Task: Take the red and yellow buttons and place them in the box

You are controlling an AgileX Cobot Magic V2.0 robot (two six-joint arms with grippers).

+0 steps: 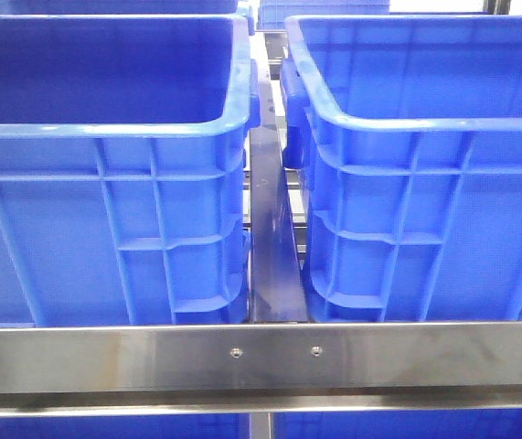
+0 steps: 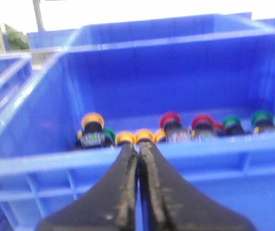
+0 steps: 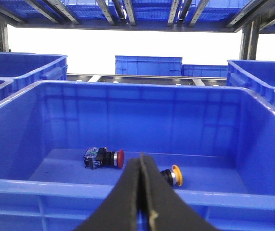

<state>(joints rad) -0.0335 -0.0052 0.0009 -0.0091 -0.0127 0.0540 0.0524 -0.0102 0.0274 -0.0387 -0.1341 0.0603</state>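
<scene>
Two big blue crates fill the front view, the left crate (image 1: 105,137) and the right crate (image 1: 425,128) standing side by side on a steel shelf rail (image 1: 261,357), a narrow gap between them. No arm shows from this angle, so the wrist cameras carry the story.

Left wrist view: the left gripper (image 2: 138,147) is pinched closed, fingers pressed together with nothing between them, hovering just outside the near wall of the supply crate (image 2: 127,163). Inside, along that wall, sits a row of push buttons: a yellow button (image 2: 93,120) at about eleven o'clock from the fingertips, two more yellow caps (image 2: 135,136) right at twelve, a red button (image 2: 170,120) at one o'clock, another red one (image 2: 202,122) further round, and green buttons (image 2: 262,118) out at two o'clock. The picture is soft, so the exact spacing between them is hard to judge.

Right wrist view: the right gripper (image 3: 141,161) is likewise clamped shut and empty, poised over the near rim of the receiving box (image 3: 127,190). Already lying on its floor are a red-capped button (image 3: 104,158) at eleven o'clock and a yellow-capped button (image 3: 172,176) at one o'clock, well apart.

So the step in hand looks like another pick by the left arm. To do it well: spread the fingers before crossing the rim, clear the wall, choose a cap standing free of its neighbours, avoid the greens, and close across the body rather than the slippery cap.
</scene>
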